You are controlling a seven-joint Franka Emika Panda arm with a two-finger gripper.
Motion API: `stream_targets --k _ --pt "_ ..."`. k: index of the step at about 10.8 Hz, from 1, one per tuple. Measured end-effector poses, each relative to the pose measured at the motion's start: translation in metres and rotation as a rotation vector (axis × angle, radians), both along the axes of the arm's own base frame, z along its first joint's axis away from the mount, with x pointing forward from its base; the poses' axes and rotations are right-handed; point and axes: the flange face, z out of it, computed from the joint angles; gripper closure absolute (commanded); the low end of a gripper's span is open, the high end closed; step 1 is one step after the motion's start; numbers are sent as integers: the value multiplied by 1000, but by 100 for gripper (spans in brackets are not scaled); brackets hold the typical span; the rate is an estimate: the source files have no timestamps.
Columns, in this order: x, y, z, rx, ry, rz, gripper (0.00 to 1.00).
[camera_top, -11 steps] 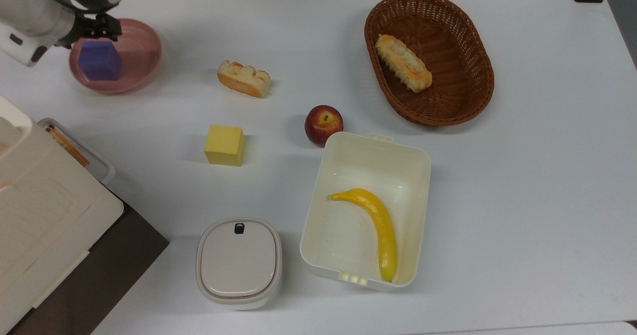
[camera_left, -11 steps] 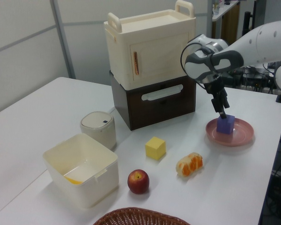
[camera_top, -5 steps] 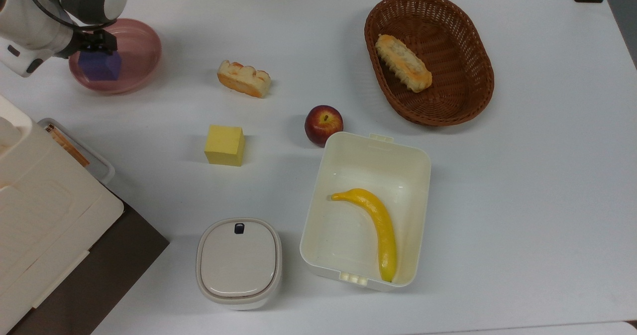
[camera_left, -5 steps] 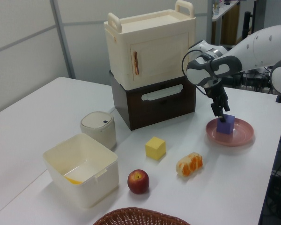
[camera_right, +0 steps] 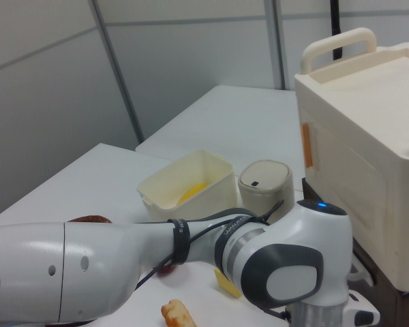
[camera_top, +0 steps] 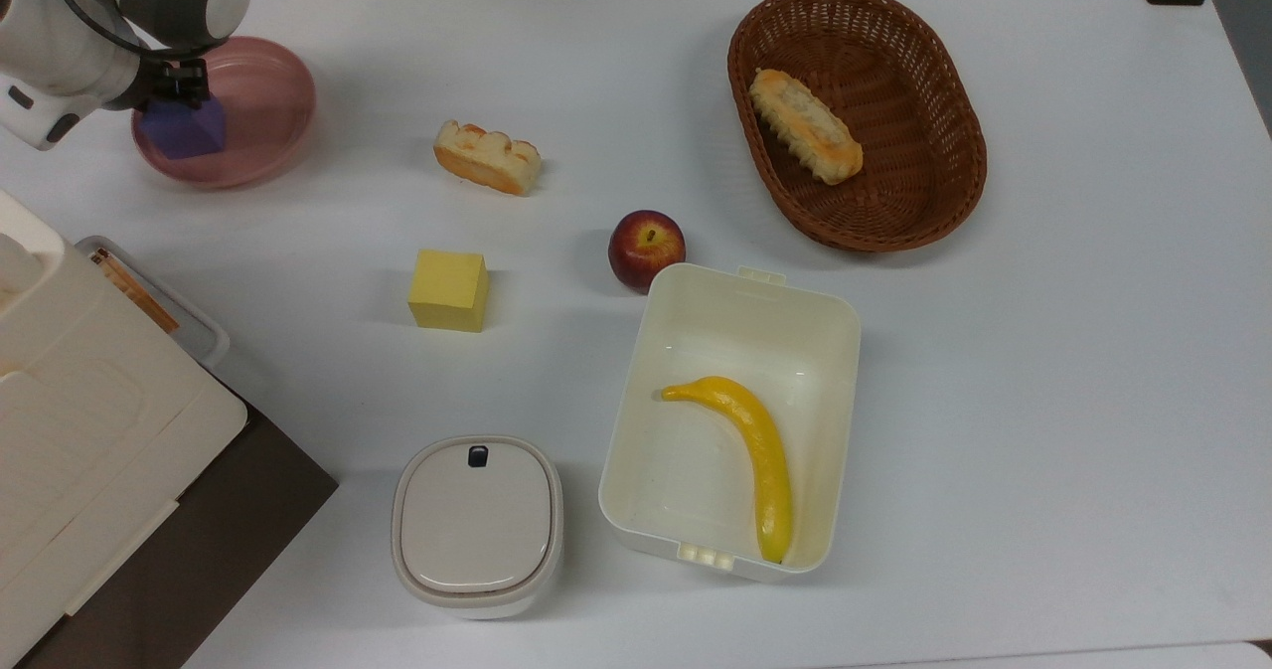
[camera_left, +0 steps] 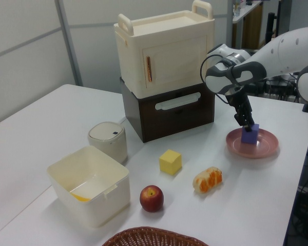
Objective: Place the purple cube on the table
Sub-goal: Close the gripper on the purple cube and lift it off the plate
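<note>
Presently, upper left of the top view: cube [camera_top: 182, 129], purple, seated on the pink plate [camera_top: 263, 102] toward its left side, near the rim. Directly beneath the tool [camera_top: 177, 85], no offset to either side; in the left view, right of centre, cube [camera_left: 250, 135] immediately under the tool [camera_left: 248, 124], fingers coming down onto its top. No long axis to reckon with, faces alike. Tool state: narrowly parted, apparently closed about the cube's upper part; pinch judged likely, firm contact on both faces not confirmed. Cube bottom apparently on or barely off the plate [camera_left: 266, 149]. Counter [camera_top: 1043, 351], white: bare stretch just right of the plate in the top view, before the bread piece [camera_top: 487, 156]. Coming move, by judgement: lift clear of the plate rim, shift sideways, lower onto the counter. Risk: rim catch if lifted too little.
</note>
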Motion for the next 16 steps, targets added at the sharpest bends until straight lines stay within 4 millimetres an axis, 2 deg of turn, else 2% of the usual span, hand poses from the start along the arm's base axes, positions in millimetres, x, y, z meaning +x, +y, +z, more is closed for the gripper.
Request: stream_targets --k 1,2,3,10,16 --pt "0 0 0 0 1 0 60" --pt "0 0 1 -1 -1 1 15" --pt "1 1 5 -5 -6 3 0" --pt "0 2 -7 6 13 3 0" --pt "0 2 -6 5 11 3 0"
